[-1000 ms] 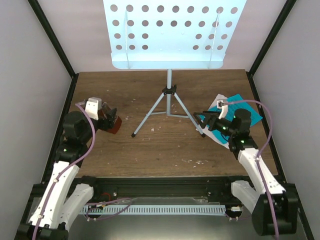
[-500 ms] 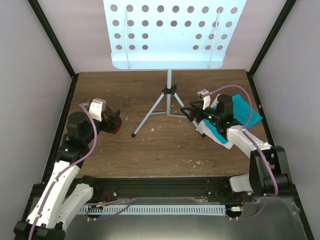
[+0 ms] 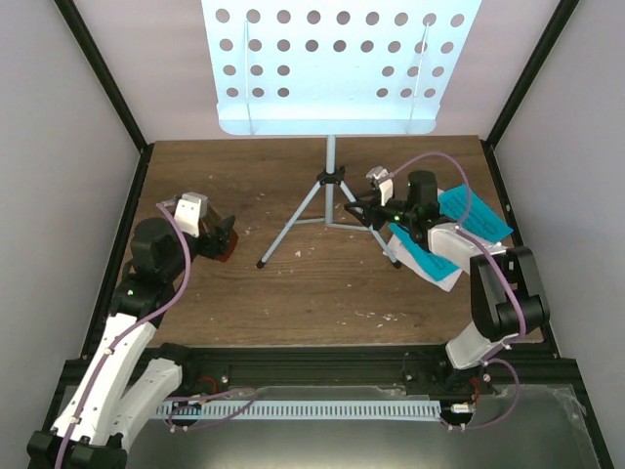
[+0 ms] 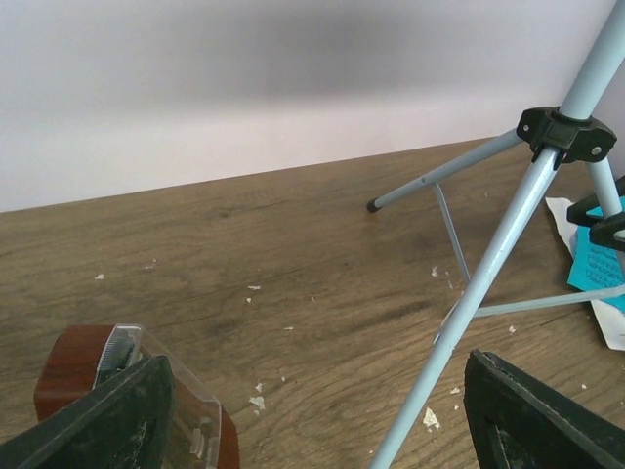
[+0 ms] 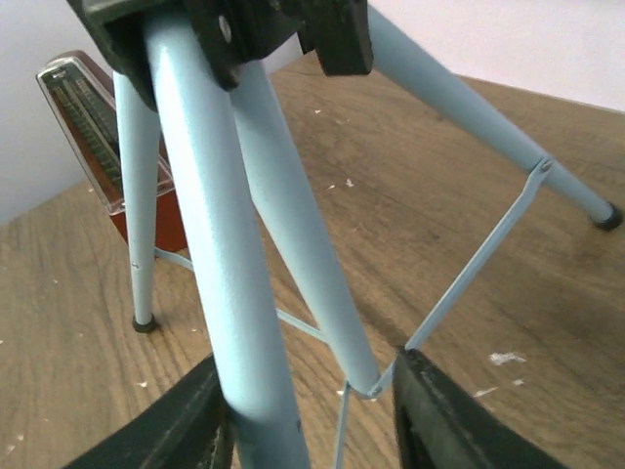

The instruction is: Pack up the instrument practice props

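The pale blue perforated music stand [image 3: 337,63] stands at the back on its thin tripod [image 3: 330,181]. The white and blue sheet-music pages [image 3: 459,230] lie on the table to the right. The red-brown metronome [image 3: 223,244] with its clear cover sits at the left. My left gripper [image 3: 221,234] is open, and in the left wrist view [image 4: 312,391] the metronome [image 4: 78,357] stands beyond its left finger. My right gripper [image 3: 354,208] is open around the tripod's right front leg. In the right wrist view [image 5: 308,391] one tripod leg passes between the fingers, against the left finger.
Dark frame posts [image 3: 107,78] and pale walls close in the wooden table [image 3: 293,293] on the left, right and back. Small white flecks lie scattered on the wood. The metronome shows behind the tripod in the right wrist view [image 5: 88,127].
My right arm has swung left from over the sheet music to the tripod's right leg. My left gripper has shifted slightly, staying at the metronome.
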